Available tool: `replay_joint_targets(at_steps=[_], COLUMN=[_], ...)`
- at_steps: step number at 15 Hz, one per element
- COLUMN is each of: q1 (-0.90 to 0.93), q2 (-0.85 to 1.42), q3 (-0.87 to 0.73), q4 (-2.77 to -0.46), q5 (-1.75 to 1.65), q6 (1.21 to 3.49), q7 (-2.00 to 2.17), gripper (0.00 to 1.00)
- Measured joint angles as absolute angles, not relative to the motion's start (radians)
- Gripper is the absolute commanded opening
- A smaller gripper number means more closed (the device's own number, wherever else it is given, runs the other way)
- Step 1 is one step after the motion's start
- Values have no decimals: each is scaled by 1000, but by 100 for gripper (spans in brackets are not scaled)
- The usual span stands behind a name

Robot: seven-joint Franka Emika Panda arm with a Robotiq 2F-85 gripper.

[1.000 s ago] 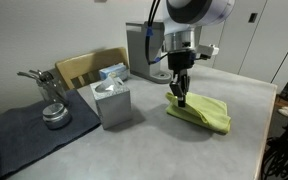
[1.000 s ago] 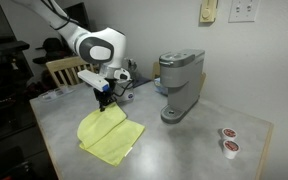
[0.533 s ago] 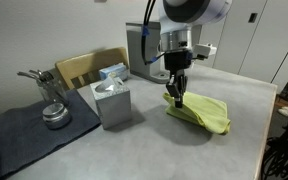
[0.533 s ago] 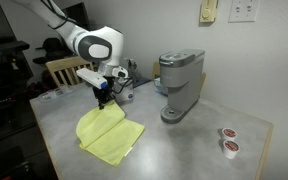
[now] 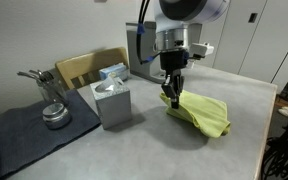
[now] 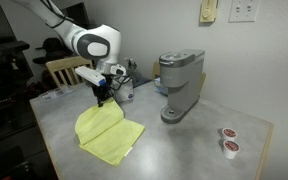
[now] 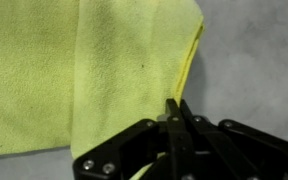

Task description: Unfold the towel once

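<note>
Your gripper has its two dark fingers pressed together on one edge of the towel, a bright yellow-green cloth. In the wrist view a thin strip of yellow shows between the fingertips. The towel lies folded on the grey table. In an exterior view the pinched end is the one toward the grey tissue box, and it rises a little off the surface.

For moving room, the tissue box stands near the towel's left end but apart from it. Bare tabletop stretches to the right of the cloth and on its near side. In an exterior view the coffee machine stands just beyond the towel's right corner. Two small pods sit well apart from the cloth, far to the right by the table's edge. A wooden chair stands behind the table's far edge. Left of the tissue box, a dark grey mat carries a round metal tin and a jar holding several metal utensils.

The wrist view cuts the towel off at the left and top, and the gripper body covers its lower part. How many layers the fingers hold cannot be told.
</note>
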State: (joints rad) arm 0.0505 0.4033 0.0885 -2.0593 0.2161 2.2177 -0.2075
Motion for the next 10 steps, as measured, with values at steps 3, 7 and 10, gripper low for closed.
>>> replay_joint_targets(at_steps=[3, 7, 10], q1=[58, 71, 80], q2=[404, 407, 411], q3=[91, 95, 97], q4=[-2054, -2044, -2035], q5=[207, 186, 168], q6=[2218, 2218, 2218], q7=[-201, -185, -172], gripper=[1, 1, 1])
